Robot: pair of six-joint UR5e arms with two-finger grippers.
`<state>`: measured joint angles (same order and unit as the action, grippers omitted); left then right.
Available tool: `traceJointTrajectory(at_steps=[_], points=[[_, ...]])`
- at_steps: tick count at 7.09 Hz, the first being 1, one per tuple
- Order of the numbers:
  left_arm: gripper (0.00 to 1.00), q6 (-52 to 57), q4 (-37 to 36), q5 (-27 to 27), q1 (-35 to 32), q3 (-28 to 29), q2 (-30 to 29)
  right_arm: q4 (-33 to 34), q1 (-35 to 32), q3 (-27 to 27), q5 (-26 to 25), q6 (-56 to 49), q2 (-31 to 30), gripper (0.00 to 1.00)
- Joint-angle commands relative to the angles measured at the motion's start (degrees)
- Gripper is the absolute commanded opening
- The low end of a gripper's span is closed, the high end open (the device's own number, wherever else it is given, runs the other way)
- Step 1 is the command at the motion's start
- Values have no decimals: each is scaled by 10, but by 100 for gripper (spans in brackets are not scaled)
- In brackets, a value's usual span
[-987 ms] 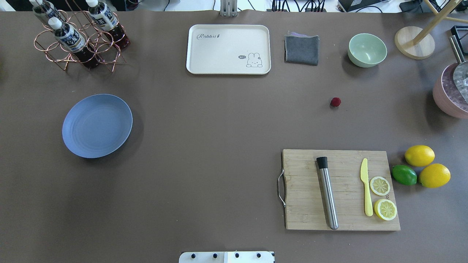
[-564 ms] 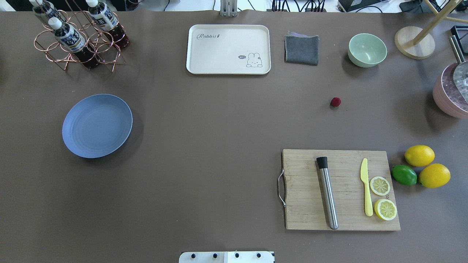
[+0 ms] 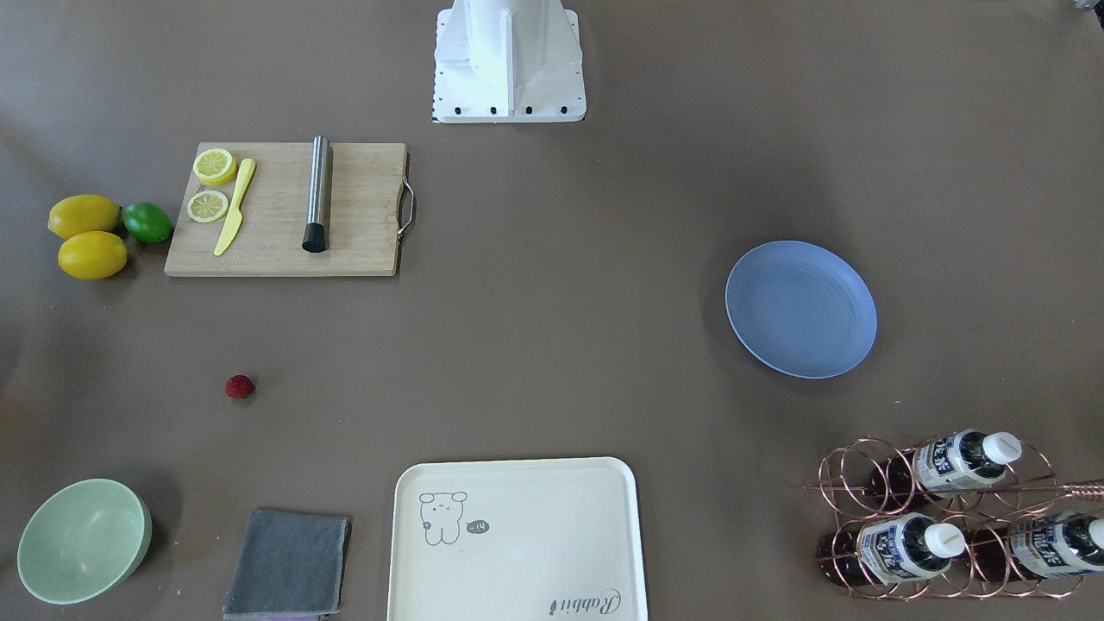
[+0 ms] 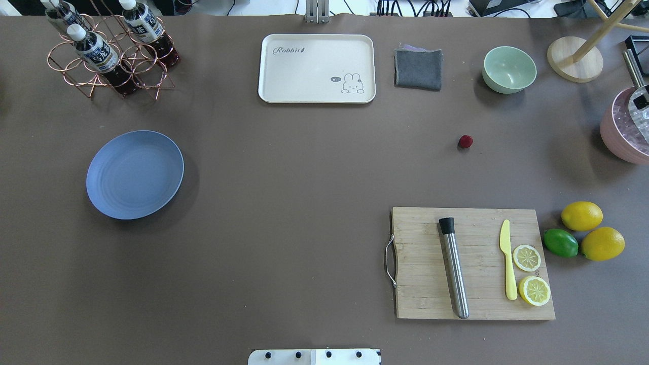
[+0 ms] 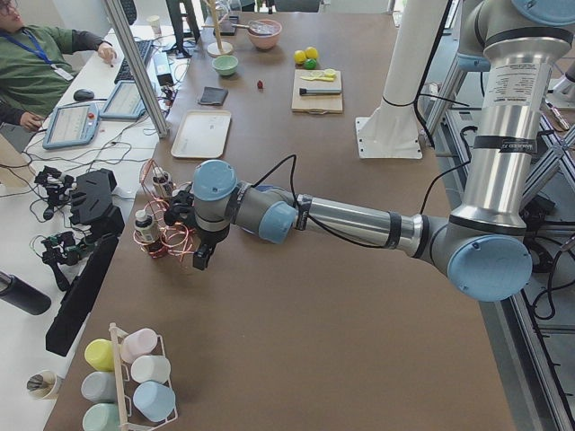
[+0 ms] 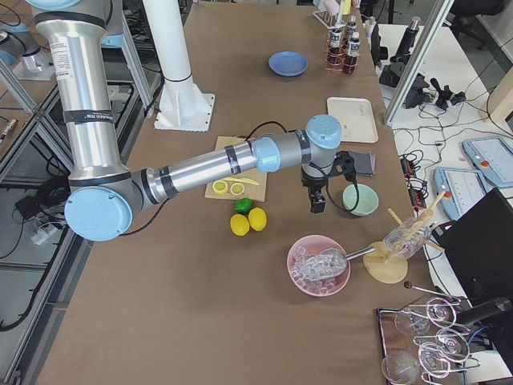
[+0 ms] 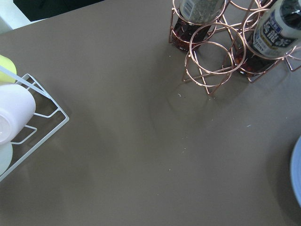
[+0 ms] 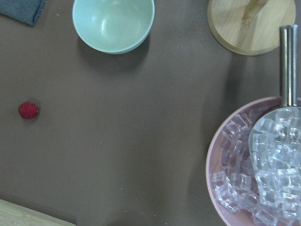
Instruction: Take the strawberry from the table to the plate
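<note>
The strawberry (image 4: 465, 141), a small dark-red berry, lies alone on the bare table (image 4: 304, 177) right of centre; it also shows as the strawberry (image 3: 240, 386) and at the left of the right wrist view as the strawberry (image 8: 28, 110). The blue plate (image 4: 134, 175) sits far off on the left with nothing on it, seen too as the plate (image 3: 800, 309). My right gripper (image 6: 317, 205) hangs between the green bowl and the pink bowl, to the side of the berry; whether it is open or shut I cannot tell. My left gripper (image 5: 201, 260) hovers by the bottle rack, its state also unclear.
A cutting board (image 4: 474, 263) carries a steel muddler, a yellow knife and lemon slices, with two lemons and a lime (image 4: 560, 243) beside it. A cream tray (image 4: 317, 68), grey cloth (image 4: 418, 68), green bowl (image 4: 509, 69), pink ice bowl (image 4: 621, 134) and bottle rack (image 4: 109, 50) line the edges.
A pale part with a black patch has come in at the overhead view's right edge, over the pink bowl. The strawberry and the plate have not moved.
</note>
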<state>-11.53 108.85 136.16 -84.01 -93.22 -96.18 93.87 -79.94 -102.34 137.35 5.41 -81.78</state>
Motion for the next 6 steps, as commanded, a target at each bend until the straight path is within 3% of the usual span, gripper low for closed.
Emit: traceJointTrajectory(at_steps=[1,4,5,6], points=[[98,-178,126,-22,72,15,3,-78,39,12,-1,69,13,100],[98,-358,337,-64,171,69,44,-189,114,18,-10,263,21,100],[98,-421,402,-98,203,86,46,-200,120,16,-22,268,21,100],[98,-463,420,-133,245,82,48,-200,126,18,-22,269,21,100]])
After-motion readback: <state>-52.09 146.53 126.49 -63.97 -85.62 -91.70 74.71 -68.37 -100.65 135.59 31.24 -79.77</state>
